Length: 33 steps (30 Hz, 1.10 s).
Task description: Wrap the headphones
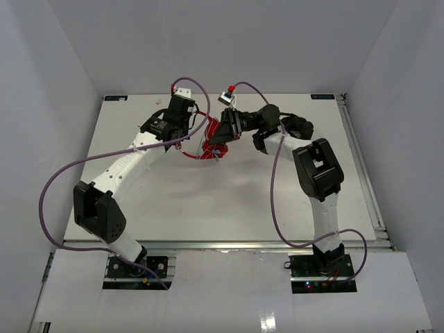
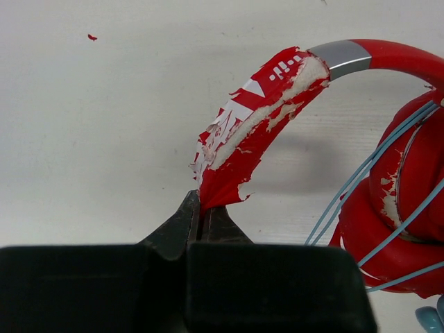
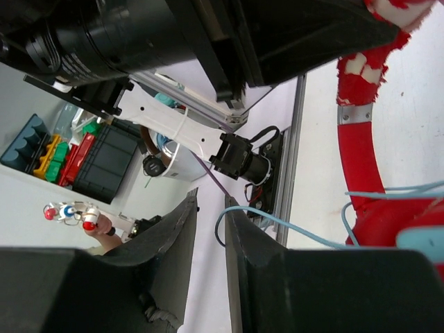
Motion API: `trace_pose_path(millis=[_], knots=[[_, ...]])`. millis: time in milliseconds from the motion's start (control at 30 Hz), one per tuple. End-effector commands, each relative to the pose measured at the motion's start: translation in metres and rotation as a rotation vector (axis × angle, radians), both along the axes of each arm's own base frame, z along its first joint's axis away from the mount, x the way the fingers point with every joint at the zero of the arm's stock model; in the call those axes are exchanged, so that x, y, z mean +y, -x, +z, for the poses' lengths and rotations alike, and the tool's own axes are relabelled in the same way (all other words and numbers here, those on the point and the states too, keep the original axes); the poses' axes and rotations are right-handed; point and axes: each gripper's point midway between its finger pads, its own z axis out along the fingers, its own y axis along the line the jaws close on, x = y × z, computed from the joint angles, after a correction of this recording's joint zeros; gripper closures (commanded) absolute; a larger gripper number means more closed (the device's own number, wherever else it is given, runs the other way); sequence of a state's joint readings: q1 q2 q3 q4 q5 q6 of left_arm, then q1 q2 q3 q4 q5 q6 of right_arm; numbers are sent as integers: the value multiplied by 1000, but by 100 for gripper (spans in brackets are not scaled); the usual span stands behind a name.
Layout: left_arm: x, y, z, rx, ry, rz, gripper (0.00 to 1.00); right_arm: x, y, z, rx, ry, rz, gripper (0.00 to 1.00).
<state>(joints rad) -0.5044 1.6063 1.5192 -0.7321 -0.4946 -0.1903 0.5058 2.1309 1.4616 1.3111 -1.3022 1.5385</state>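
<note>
Two grippers sit over the far middle of the table (image 1: 243, 201), with the headphones (image 1: 210, 144) between them. Cannot tell if the headphones touch the table top.

Left gripper (image 2: 202, 208): on the table's left-of-centre side, jaws fully closed, pinching the torn middle of the headband (image 2: 267, 114). The red cover there is peeled and white padding shows. From the pinch the band arcs toward the table's right edge to the earcups (image 2: 399, 208), which sit close together.

Several strands of pale blue cable (image 2: 345, 201) cross the earcups.

Right gripper (image 3: 210, 202): on the table's right-of-centre side, fingers a little apart with a clear gap. One cable loop bends at one fingertip; cannot tell if it touches. Nothing is clamped.

One red flake (image 2: 92, 37) lies on the table.
</note>
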Motion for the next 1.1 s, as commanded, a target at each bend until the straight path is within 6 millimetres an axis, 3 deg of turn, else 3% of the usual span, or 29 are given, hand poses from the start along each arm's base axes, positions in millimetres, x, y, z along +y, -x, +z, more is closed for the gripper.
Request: trace_pose_path(millis=[0,567,833,967,1067], knots=[[8,0,68,-201,197,78,100,-8,27,23,-495,-296,-5,72],[21,15,114,-329,419,180,100,0,40,21,-496,-310,15,73],[33,16,93,-327,417,291,100,5,33,37,-473,-331,-11,77],[39,14,92,-345,472,365,100,7,37,34,-467,-321,-21,78],[37,14,95,-353,528,390,100,9,36,29,-467,-319,-38,87]])
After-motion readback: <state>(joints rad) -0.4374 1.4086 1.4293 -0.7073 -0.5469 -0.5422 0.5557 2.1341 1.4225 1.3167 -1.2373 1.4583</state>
